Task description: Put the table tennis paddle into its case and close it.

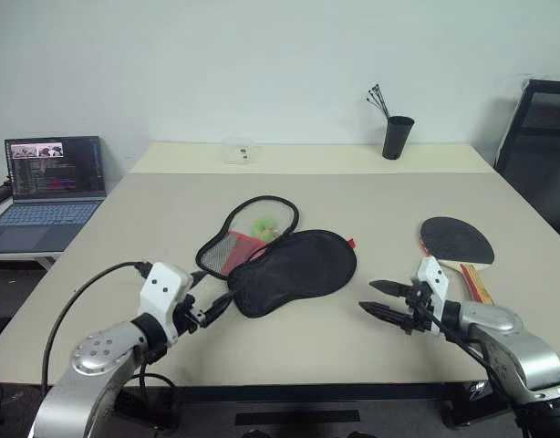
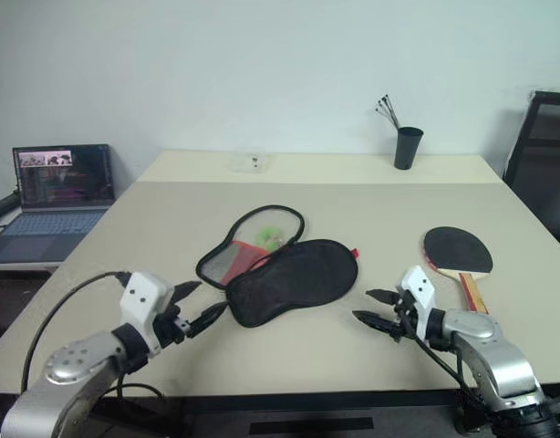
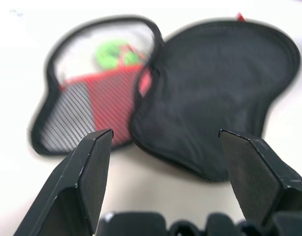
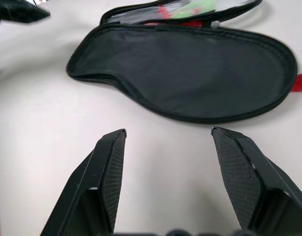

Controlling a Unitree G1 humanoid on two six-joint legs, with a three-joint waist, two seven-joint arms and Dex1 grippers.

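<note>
On the right side of the table [image 1: 171, 228], well apart from everything else, the table tennis paddle [image 1: 457, 241] lies flat, black rubber face up, its striped handle pointing toward the near edge. Over at the middle we have the case [image 1: 294, 265], unzipped and spread open: one black half lies toward the paddle, the other half with its grey mesh and red panel is folded out beyond it, and something small and green [image 1: 264, 227] sits inside that mesh half. The right gripper [image 1: 382, 299] hovers just above the tabletop between the case and the paddle's handle, fingers parted and nothing between them, aimed at the black half. The left gripper [image 1: 212, 308] is near the narrow end of the case, fingers spread wide and empty too. Further back, a black cup [image 1: 398, 137] holding thin sticks stands at the far edge, well to the right of a small clear box [image 1: 237, 151]. Off to the left, a laptop [image 1: 48, 190] sits open on a separate surface.
</note>
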